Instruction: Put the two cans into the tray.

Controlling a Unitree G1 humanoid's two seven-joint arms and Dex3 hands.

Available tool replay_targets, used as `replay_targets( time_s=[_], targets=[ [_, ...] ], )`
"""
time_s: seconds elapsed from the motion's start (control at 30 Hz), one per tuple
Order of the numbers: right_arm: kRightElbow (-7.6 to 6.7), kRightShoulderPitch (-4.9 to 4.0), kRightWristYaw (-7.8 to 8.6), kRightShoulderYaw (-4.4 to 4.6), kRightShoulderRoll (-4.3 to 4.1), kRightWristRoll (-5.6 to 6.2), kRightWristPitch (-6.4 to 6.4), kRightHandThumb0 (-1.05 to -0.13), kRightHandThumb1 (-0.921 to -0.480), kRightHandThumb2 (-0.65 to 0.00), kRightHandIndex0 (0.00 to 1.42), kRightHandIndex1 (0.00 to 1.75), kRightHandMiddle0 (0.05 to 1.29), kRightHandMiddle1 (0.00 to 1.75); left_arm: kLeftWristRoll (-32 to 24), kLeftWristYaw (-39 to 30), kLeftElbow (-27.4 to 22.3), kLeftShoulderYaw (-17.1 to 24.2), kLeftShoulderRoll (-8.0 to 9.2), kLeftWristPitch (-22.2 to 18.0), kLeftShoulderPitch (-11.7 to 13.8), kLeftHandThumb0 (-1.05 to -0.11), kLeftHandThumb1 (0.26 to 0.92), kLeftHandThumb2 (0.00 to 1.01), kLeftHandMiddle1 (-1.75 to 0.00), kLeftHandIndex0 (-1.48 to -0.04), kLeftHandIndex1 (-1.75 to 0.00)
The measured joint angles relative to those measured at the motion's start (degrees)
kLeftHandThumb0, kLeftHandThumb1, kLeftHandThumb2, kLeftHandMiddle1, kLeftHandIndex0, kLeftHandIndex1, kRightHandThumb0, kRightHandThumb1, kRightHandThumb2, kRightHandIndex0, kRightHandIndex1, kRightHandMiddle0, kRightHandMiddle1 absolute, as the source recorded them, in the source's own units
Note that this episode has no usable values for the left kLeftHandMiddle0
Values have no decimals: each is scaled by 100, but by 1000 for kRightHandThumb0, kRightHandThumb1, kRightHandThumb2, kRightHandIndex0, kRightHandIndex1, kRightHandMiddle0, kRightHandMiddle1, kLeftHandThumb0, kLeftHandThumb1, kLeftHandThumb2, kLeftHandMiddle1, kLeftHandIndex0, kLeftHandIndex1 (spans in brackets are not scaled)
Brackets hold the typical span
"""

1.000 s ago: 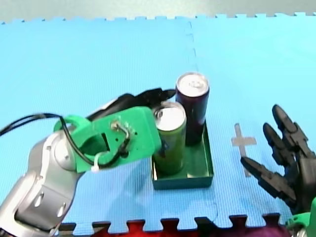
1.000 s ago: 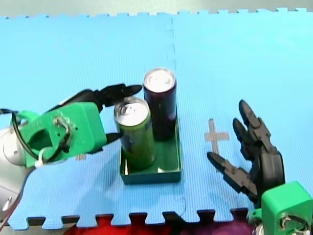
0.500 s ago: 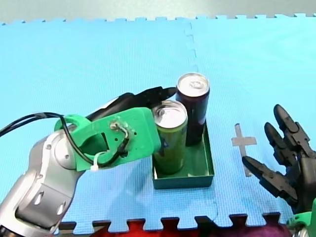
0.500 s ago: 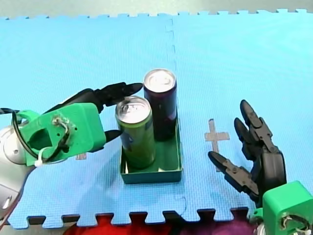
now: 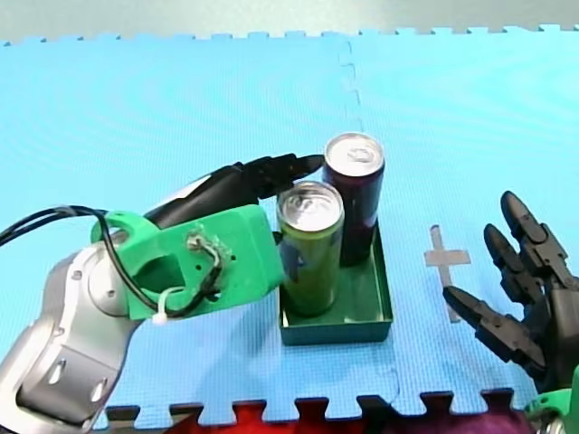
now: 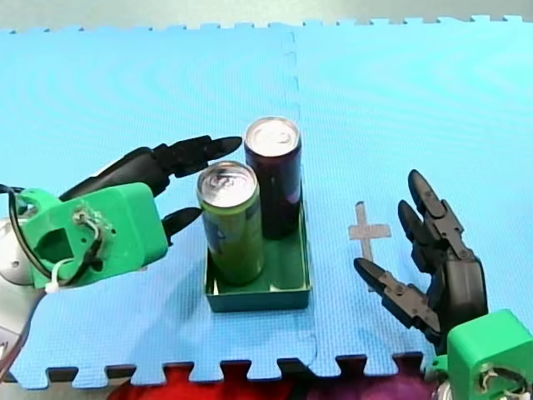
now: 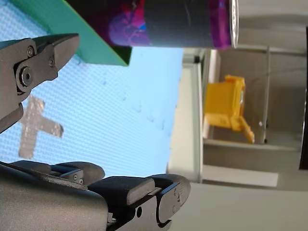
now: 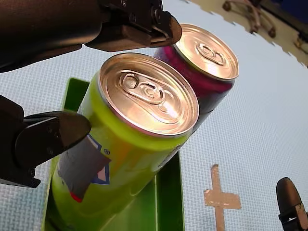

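Cans, two, upright in one tray; left hand beside, right hand apart, fingers uncurled, empty.

floor: blue foam mat | grey tape cross | beyond: yellow object

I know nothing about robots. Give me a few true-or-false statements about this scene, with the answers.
1. The green can and purple can both stand in the tray. True.
2. The green can lies on its side. False: it is upright.
3. The purple can is farther from the robot than the green can. True.
4. The right hand holds a can. False: it holds nothing, near the tape cross.
5. The left hand is beside the green can. True.
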Motion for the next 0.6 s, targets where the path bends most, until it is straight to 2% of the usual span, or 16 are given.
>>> replay_targets(
  time_s=[0.1, 0.2, 0.4, 0.6],
  targets=[
    [24, 0, -1, -5, -4, -1, -13, -878, -777, -1, 338, 0, 334, 0, -167, -159, 59, 213, 189, -156, -2, -1048, 921, 609, -30, -153, 0],
    [55, -1, 0, -9, -9, -5, -64, -882, -778, -1, 334, 0, 333, 0, -246, -209, 112, 343, 302, -252, 9, -1048, 921, 594, -27, -147, 0],
    [140, -15, 28, -25, -38, -3, -177, -890, -780, -1, 330, 0, 332, 0, -273, -240, 121, 437, 374, -306, 71, -1048, 921, 571, -23, -134, 0],
    [201, -39, 29, -30, -57, -14, -255, -899, -784, -2, 328, 0, 332, 0, -252, -180, 104, 480, 371, -263, 130, -1048, 921, 555, -20, -132, 0]
  ],
)
